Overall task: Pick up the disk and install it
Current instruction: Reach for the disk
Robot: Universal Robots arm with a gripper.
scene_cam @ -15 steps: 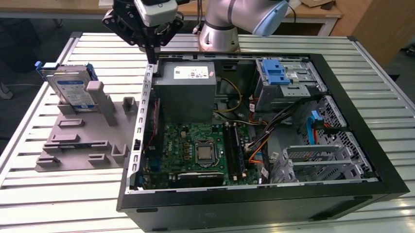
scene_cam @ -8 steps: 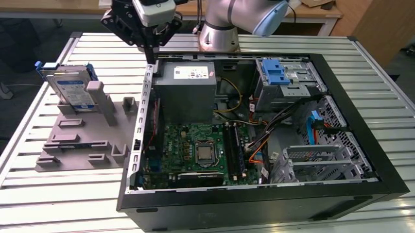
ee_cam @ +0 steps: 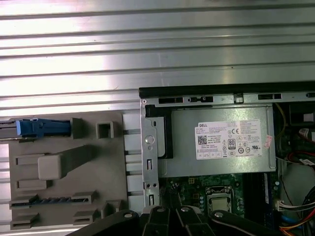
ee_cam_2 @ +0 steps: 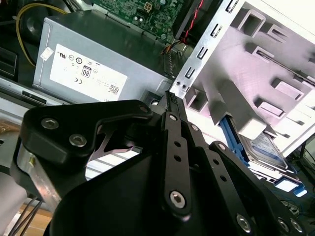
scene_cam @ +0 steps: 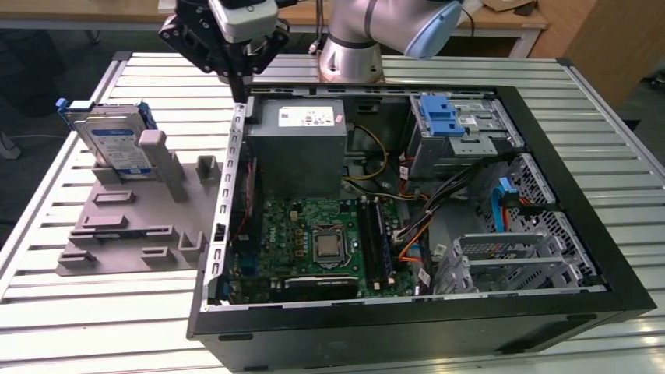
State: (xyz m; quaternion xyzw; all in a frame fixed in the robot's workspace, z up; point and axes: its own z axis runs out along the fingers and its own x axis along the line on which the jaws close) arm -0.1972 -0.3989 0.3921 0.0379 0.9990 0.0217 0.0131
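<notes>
A: Gripper first.
B: Gripper (scene_cam: 241, 92) hangs tip-down over the far corner of the open case (scene_cam: 416, 336). Fingers pressed together, nothing between them. The tip sits just above the case's perforated side rail (scene_cam: 237, 179).

A: Any writing close by?
B: Power supply (scene_cam: 296, 148), a grey box, lies just inside that corner. A white sticker (scene_cam: 310, 118) on its top carries small print and marks; in the first wrist view it shows plainly.

A: And the disk?
B: Disk (scene_cam: 112, 142) stands upright at the far end of a grey holder (scene_cam: 124, 234). It is outside the case, on the exterior view's left, apart from the gripper. Its white-and-blue label faces the exterior camera, with a blue frame around the edge. A grey post (scene_cam: 156, 160) of the holder stands in front and covers part of the label.

A: Room to move?
B: Open air above the disk. The side rail rises between the holder and the case's inside. The holder lies flat on a slatted metal table (scene_cam: 83, 327).

A: What else is around?
B: Arm (scene_cam: 353, 39) stands just behind the case. Inside, a green board (scene_cam: 311, 241) lies on the floor, nearer the camera than the power supply. A drive cage (scene_cam: 462, 132) with a blue latch (scene_cam: 441, 117) sits in the far corner on the exterior view's right. Loose wires (scene_cam: 416, 226) run between board and cage.
</notes>
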